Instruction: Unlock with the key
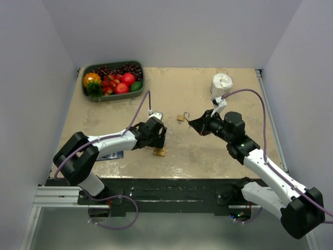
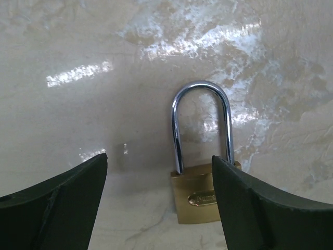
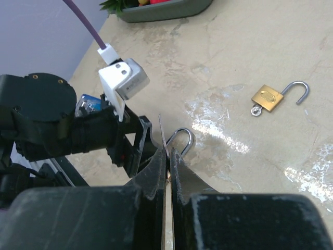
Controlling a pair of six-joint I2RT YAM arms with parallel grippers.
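Brass closed padlock [image 2: 200, 200]: flat at lower centre of the left wrist view; shackle points to the frame's top; keyhole end hidden
Left gripper [image 2: 158, 166]: jaws wide, right finger over the body; contact unclear
Key [image 3: 162, 130]: thin silver blade pinched edge-on by the right gripper [image 3: 167, 156]; tip high above the table, not aimed at that shackle
Nearer arm: left, for holding
Room: open padlock [image 3: 267, 98] well apart, right of frame; bare tabletop [image 3: 234, 52] between
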